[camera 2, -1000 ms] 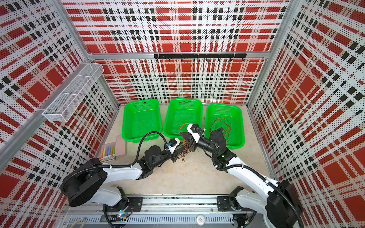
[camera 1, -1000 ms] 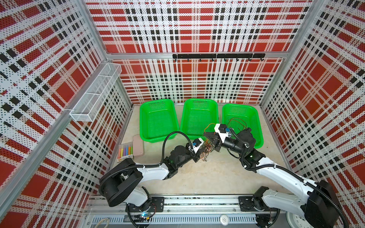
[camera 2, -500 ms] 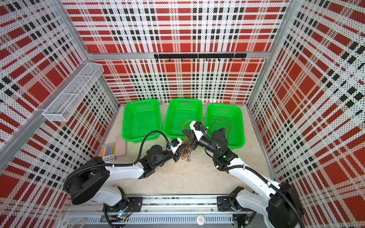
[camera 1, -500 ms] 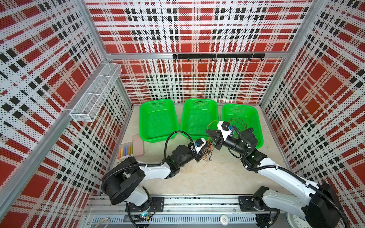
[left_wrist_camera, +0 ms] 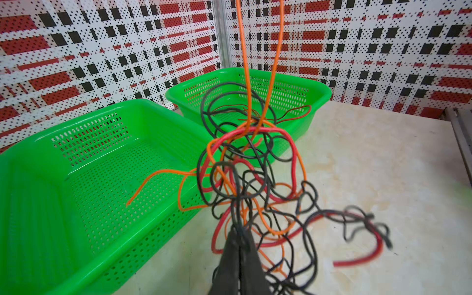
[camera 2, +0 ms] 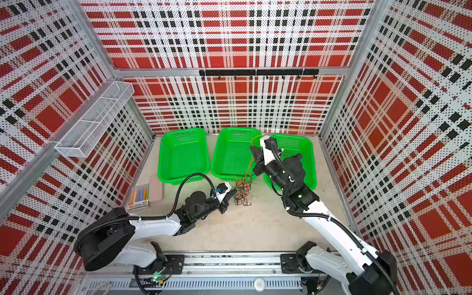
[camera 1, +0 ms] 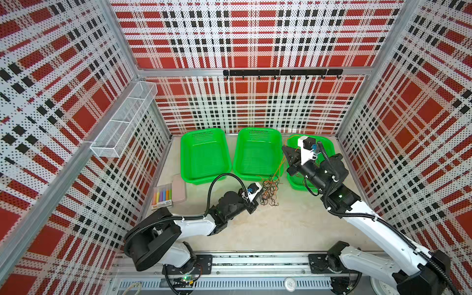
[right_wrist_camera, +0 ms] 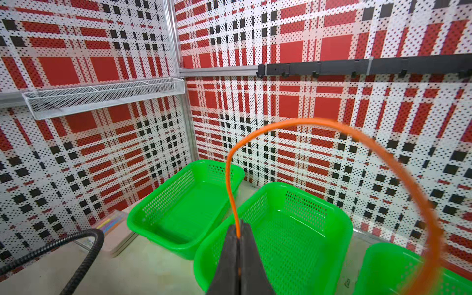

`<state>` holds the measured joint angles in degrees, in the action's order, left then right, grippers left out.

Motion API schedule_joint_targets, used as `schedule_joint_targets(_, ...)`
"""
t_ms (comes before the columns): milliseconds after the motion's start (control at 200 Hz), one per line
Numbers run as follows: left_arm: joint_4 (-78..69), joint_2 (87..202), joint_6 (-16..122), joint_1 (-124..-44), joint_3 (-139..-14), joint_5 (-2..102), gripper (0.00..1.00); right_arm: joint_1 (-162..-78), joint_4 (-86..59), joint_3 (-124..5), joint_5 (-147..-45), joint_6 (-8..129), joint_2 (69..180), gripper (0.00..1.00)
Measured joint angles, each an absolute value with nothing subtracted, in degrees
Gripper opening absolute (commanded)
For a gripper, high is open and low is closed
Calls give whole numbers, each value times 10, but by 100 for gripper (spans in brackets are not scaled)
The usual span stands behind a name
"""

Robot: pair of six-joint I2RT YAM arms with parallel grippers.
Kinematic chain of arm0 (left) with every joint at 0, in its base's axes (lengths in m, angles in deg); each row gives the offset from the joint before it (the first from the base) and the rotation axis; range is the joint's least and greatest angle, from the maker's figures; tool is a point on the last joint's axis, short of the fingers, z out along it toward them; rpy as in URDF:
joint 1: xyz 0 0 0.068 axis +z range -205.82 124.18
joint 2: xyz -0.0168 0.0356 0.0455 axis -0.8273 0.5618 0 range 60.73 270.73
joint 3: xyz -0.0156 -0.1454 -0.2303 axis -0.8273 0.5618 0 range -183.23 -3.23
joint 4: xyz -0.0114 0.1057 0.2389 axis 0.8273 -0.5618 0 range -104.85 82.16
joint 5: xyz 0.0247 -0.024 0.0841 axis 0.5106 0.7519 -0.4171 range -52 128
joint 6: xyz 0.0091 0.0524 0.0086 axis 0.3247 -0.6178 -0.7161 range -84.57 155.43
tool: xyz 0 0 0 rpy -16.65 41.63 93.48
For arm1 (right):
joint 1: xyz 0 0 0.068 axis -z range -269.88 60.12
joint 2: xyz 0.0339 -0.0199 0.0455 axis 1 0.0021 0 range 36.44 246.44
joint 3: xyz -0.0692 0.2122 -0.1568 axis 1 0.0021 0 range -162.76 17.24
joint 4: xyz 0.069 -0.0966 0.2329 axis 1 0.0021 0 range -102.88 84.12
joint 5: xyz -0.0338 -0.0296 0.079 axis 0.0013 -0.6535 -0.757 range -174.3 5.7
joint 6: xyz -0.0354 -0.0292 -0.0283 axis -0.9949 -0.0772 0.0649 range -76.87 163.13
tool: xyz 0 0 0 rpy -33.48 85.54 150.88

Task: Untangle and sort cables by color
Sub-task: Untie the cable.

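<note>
Mid-frame in a top view, the cables [camera 1: 269, 190] hang as a light, limp tangle above the desk [camera 1: 268, 229], just below the green baskets [camera 1: 201, 130]. The right gripper [right_wrist_camera: 238, 236] pinches one orange cable [right_wrist_camera: 332, 122] rising from it. The left gripper [left_wrist_camera: 238, 231] is clamped on black strands [left_wrist_camera: 235, 201], a likely anchor against snagging.

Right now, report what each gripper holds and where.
Left gripper: black cable, within the tangle. Right gripper: orange cable, on its lifted stretch.

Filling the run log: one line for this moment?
phase: untangling | left gripper: shut on tangle | right gripper: shut on orange cable, raised
</note>
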<state>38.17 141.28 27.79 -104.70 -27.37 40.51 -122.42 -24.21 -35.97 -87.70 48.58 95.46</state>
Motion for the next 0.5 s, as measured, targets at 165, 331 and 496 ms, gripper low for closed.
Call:
schedule_joint_targets(165,361,1408,283,-1037,-265,392,0,-1203,-206,-404,-861,464,952,0)
schedule_joint_targets(331,344,1409,294,-1020,-254,383,0,-1182,-179,-441,-850,446,948,0)
schedule_joint_targets(496,333,1409,304,-1007,-246,376,0,-1160,-152,-474,-853,430,948,0)
